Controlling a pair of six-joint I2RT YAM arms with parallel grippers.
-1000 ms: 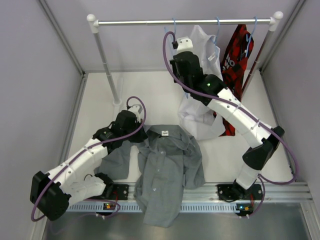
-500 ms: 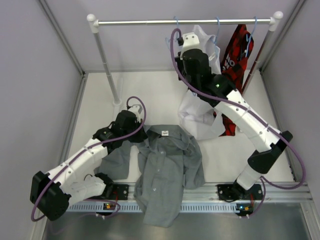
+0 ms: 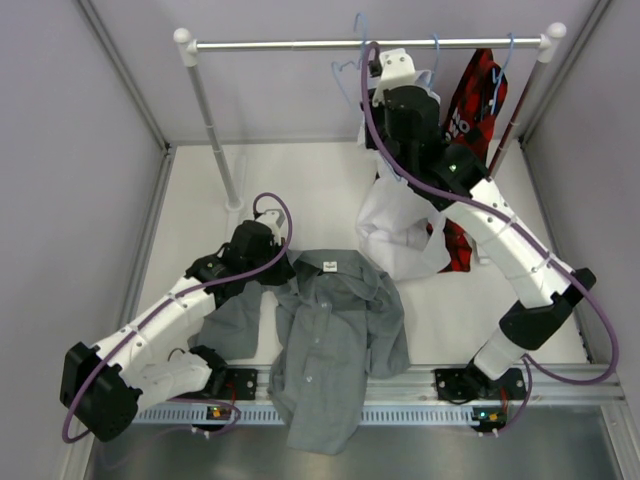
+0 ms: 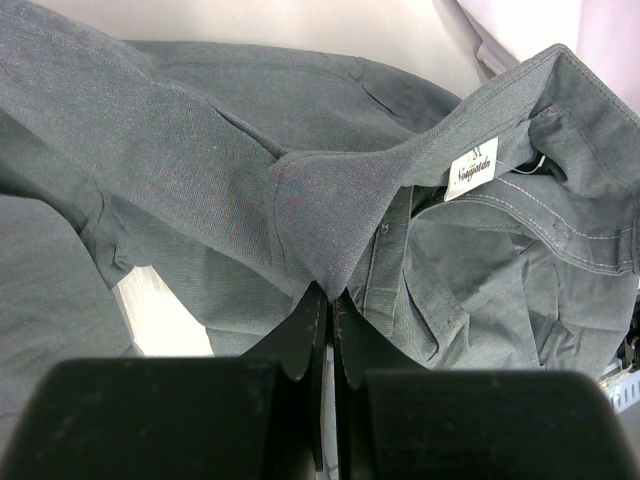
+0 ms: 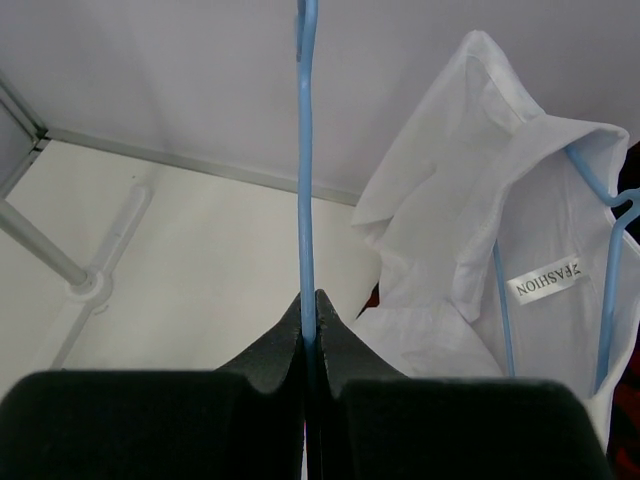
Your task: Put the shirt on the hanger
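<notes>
The grey shirt (image 3: pixel 335 330) lies crumpled on the table near the front edge, its collar and label facing up. My left gripper (image 3: pixel 274 266) is shut on a fold of it beside the collar (image 4: pixel 200 150), with fabric pinched at the fingertips (image 4: pixel 328 292). My right gripper (image 3: pixel 383 78) is raised high by the rail and shut on the thin light-blue hanger (image 3: pixel 343 68). In the right wrist view the wire (image 5: pixel 306 150) runs straight up from the gripper (image 5: pixel 309 297). The hanger's hook shows just above the rail.
A metal rail (image 3: pixel 280 44) on two upright posts (image 3: pixel 210 120) crosses the back. A white shirt (image 3: pixel 400 220) on a blue hanger hangs right behind my right arm, also in the right wrist view (image 5: pixel 480 200). A red-and-black shirt (image 3: pixel 475 90) hangs further right.
My right arm has risen and shifted right, carrying the light-blue hanger up so its hook now sits above the rail. The left arm and the grey shirt have not moved.
</notes>
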